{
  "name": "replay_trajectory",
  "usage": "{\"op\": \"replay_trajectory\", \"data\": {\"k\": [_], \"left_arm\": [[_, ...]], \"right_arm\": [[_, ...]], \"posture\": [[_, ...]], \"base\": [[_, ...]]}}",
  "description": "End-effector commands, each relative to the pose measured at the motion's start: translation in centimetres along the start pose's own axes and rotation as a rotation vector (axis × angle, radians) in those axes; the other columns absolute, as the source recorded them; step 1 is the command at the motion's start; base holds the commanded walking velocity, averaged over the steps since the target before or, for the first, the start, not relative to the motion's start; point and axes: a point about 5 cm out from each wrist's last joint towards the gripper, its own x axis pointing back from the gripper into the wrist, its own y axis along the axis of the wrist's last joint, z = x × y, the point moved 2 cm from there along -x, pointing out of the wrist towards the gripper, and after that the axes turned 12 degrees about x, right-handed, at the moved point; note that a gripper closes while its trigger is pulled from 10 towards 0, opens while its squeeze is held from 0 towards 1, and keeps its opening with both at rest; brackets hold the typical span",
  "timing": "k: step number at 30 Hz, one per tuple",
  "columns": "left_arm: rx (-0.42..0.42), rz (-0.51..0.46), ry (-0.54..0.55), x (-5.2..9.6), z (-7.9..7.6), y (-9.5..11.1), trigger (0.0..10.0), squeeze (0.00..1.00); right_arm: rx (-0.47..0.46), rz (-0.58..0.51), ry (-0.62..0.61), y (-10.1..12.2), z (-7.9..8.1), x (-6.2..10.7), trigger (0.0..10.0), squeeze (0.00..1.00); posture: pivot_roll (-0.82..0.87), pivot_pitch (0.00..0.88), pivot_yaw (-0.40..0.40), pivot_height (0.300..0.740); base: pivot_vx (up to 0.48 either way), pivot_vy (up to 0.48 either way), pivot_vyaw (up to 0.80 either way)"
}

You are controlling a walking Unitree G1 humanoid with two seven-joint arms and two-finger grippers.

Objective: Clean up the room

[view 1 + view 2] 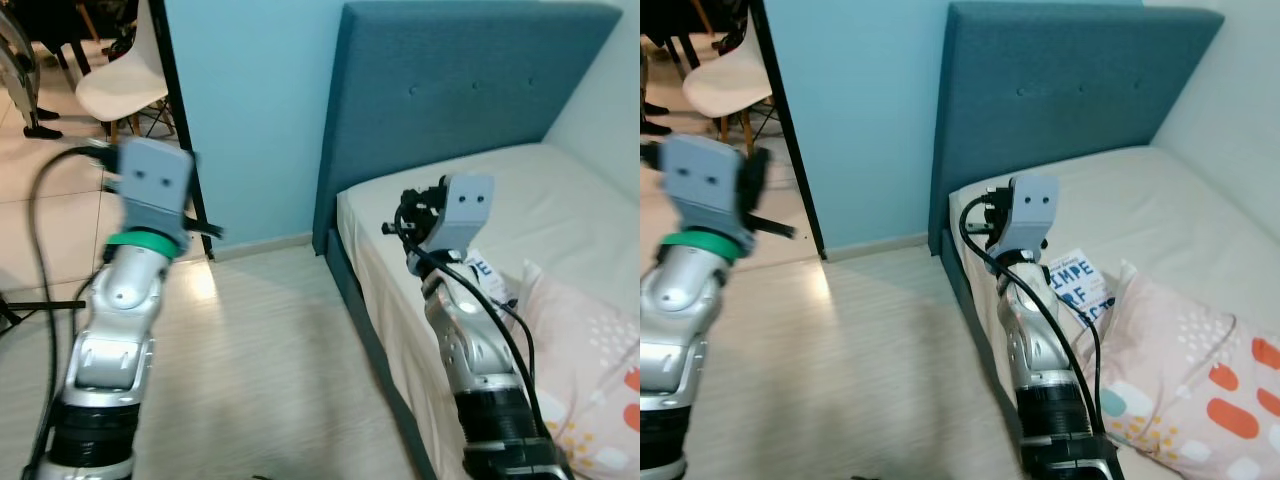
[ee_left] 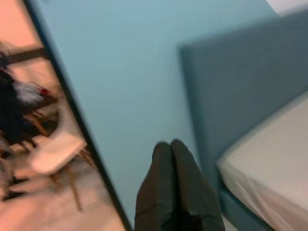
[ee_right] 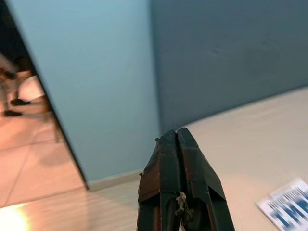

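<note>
Hovering over pale wood floor (image 1: 260, 380), left gripper (image 2: 172, 147) with fingers pressed together, empty. Right gripper (image 3: 172, 136) also closed, empty, above cream mattress (image 1: 540, 200). White-blue book (image 1: 1080, 285) lies on mattress beside patterned pink pillow (image 1: 1200, 380). Beyond, teal padded headboard (image 1: 470, 90), white chair (image 1: 120, 85).

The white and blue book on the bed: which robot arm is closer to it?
Right. The right gripper hangs over the cream mattress beside the white and blue book; the left gripper is out over the floor.
</note>
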Motion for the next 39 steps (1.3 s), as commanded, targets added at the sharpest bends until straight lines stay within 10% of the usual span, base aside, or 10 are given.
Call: {"op": "replay_trajectory", "data": {"k": [1, 23, 39], "left_arm": [[0.011, -0.026, -0.03, -0.9, -0.7, 0.5, 10.0, 0.0], [-0.242, -0.462, 0.26, -0.5, 8.1, 12.9, 10.0, 0.0], [-0.393, -0.536, 0.385, 0.9, 10.4, 15.1, 10.0, 0.0]], "right_arm": [[-0.002, 0.003, -0.079, -0.1, -1.7, 1.0, 10.0, 0.0], [0.046, -0.043, -0.143, 2.0, -4.1, 0.1, 10.0, 0.0], [0.047, -0.057, -0.132, 2.5, -3.9, -0.4, 10.0, 0.0]], "posture": [[0.03, 0.023, 0.054, 0.74], [0.03, 0.008, 0.026, 0.74], [0.05, 0.002, 0.013, 0.74]], "base": [[0.0, 0.0, 0.0], [0.0, 0.0, 0.0], [0.0, 0.0, 0.0]]}}
